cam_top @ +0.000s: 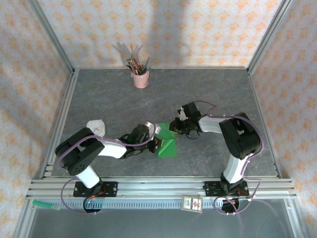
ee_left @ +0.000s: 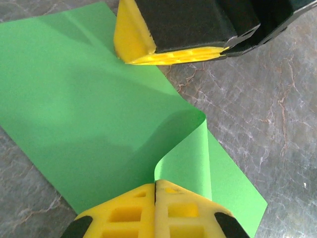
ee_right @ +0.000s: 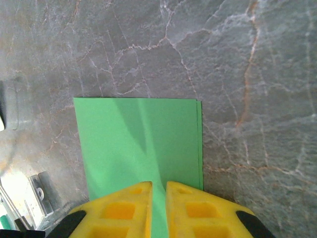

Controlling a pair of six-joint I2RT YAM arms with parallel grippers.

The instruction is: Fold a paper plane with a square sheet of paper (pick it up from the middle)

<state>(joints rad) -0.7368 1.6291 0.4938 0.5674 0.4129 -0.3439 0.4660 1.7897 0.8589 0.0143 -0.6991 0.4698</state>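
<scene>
Left pincer (ee_left: 156, 184) pressed together on a curled-up flap of the square sheet of paper (ee_left: 89, 109); flap lifted off the counter (ee_left: 267, 109) and bent over toward the fingers; right pincer (ee_right: 158, 187) nearly pressed together, thin slit left, tips down on the sheet's other end (pinching a layer or just pressing, cannot tell); its yellow pad touches the sheet at the top of the left wrist view. Rest of the sheet lies flat, mid-counter between the two pincers; from the right wrist it reads as a folded rectangle, doubled edge along one side; in the top view its long axis runs roughly near-to-far, slightly tilted, narrower end toward the far wall and partly hidden by the pincers. Around: pink cup (cam_top: 140, 79) of pencils well apart at the far wall; white object (cam_top: 96, 127) beside the left arm; small card (cam_top: 191, 204) on the near rail.
</scene>
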